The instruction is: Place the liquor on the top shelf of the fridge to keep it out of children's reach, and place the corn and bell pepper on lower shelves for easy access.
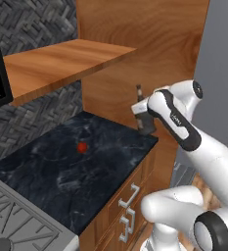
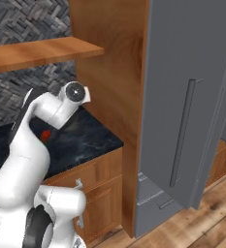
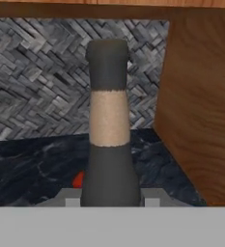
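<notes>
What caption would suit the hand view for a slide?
End effector shut on the liquor above the dark counter, the bell pepper behind it.

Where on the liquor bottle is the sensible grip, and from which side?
Low on the neck of the liquor, where it widens toward the body, approached level from the open counter side. It is held tilted off the counter near the wooden panel; the gripper is already shut there.
</notes>
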